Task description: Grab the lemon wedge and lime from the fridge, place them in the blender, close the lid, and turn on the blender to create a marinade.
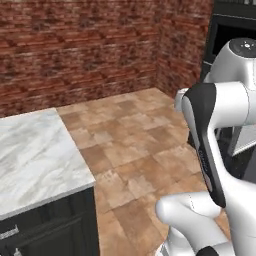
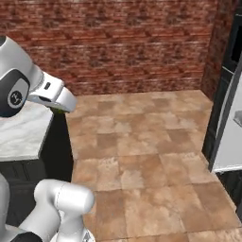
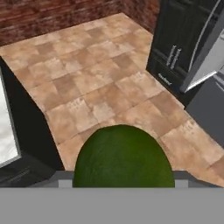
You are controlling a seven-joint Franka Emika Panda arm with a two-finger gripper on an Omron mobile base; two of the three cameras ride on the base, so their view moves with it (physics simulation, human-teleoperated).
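— One fruit is with us: the lime (image 3: 123,156) bulges dark green at the bottom of the hand view, right at the gripper, so we judge the jaws clamp it, spread wide around the ball.

— Where do we take it?

— Left of us lies a marble counter (image 1: 35,155); ahead is tiled floor (image 2: 142,156); on the right stands the fridge (image 3: 192,52), its door ajar. We see no blender here, so we drive on with the hand level and the grip firm.

— Risks?

— A round lime can roll out of a loose hold. We keep swings gentle and release only once it hangs over the jar.
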